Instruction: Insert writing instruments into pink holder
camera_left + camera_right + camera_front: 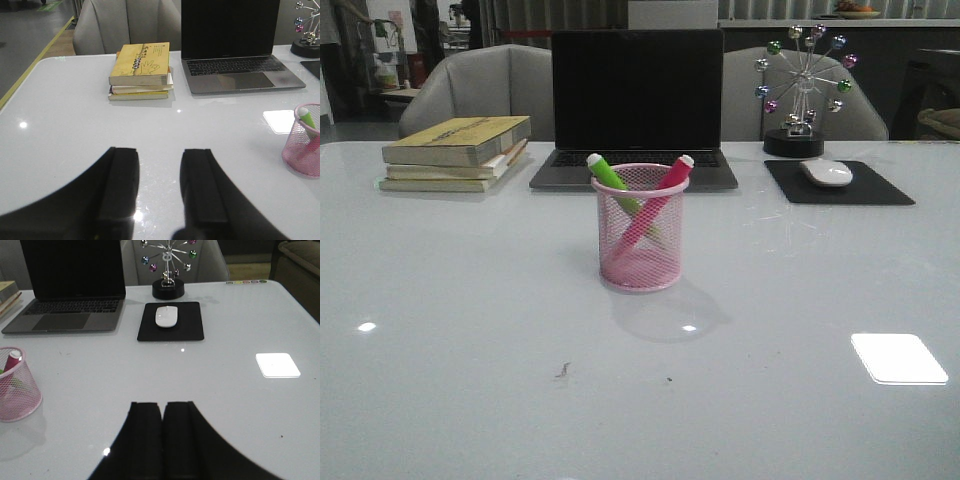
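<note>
Inside, green marker (610,177) and pink marker (658,200) cross within pink mesh holder (640,262).

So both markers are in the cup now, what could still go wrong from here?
Little, probably. The green marker and pink marker lean crossed and stick out above the cup rim, so a bump from an arm could tip the light cup. Both grippers, left and right, are clear of it, hovering low over the table.

Both grippers, left (159,192) and right (161,432), have matte black, flat rectangular fingers widening into smooth, curved black bases behind the jaws.
</note>
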